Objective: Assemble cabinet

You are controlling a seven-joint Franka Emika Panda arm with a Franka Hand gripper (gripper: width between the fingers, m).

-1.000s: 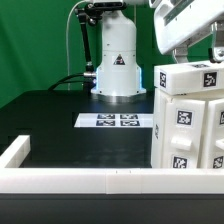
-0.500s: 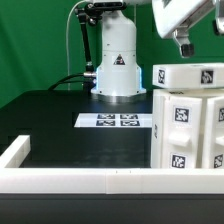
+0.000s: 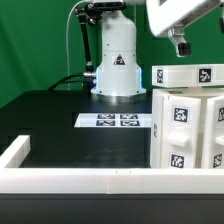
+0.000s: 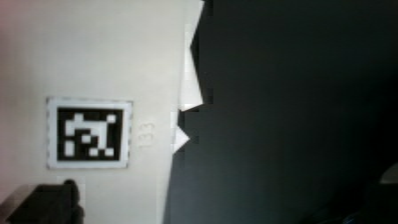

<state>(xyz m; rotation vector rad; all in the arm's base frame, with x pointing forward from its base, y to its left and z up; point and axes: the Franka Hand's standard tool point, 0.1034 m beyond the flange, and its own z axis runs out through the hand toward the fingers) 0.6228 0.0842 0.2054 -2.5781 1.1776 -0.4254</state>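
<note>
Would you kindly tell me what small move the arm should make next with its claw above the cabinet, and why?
Probably raise the claw straight up before swinging it away. It hangs just above the cabinet, apart from the top panel, which appears to lie level there. So nothing seems left to hold, and a sideways move first might clip the panel.

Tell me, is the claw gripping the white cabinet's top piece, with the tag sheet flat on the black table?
Not gripping: in the exterior view the claw hangs above the top piece of the cabinet, clear of it. The marker board lies flat on the black table.
</note>
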